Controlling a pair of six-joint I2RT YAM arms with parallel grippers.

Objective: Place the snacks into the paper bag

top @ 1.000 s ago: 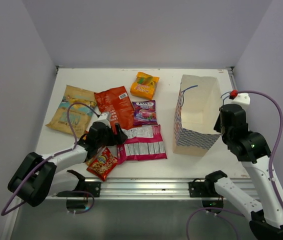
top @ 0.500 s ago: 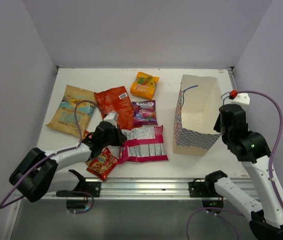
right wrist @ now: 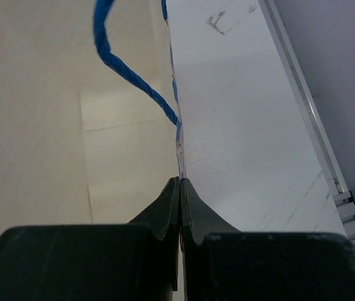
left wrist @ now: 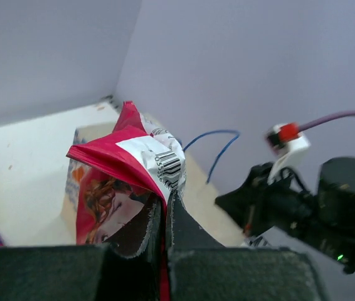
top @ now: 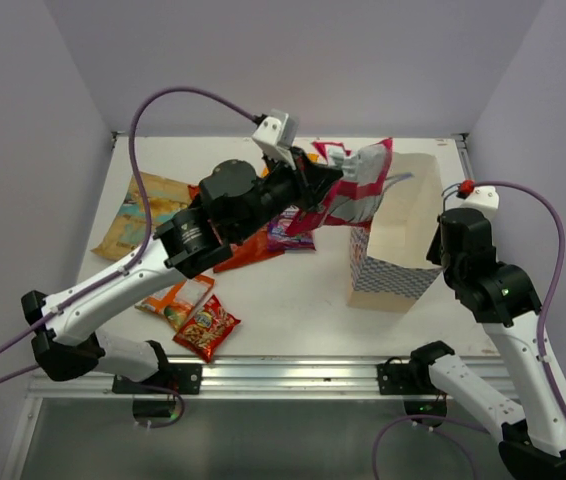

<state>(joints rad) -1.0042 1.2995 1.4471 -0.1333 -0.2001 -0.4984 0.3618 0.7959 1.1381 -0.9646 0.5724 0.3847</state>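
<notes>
The left arm stretches up across the middle of the frame. The left gripper [left wrist: 165,207] is pinched tight on the pink multipack [top: 358,185] — the packet hangs crumpled in the air at upper centre, by the upper-left corner of the paper bag [top: 388,270]. The bag stands upright, right of centre, with its mouth open. The right gripper [right wrist: 179,186] is closed flat on the paper edge of the bag's right wall, just below a blue string handle [right wrist: 127,63].

Other snacks lie on the white table [top: 293,320] to the left. The tan-brown packet [top: 135,215] is furthest left, and the large red packet [top: 243,255] and purple packet [top: 293,233] are half under the arm. Lower down, the orange-white packet [top: 178,298] sits just beside the small red packet [top: 206,327].
</notes>
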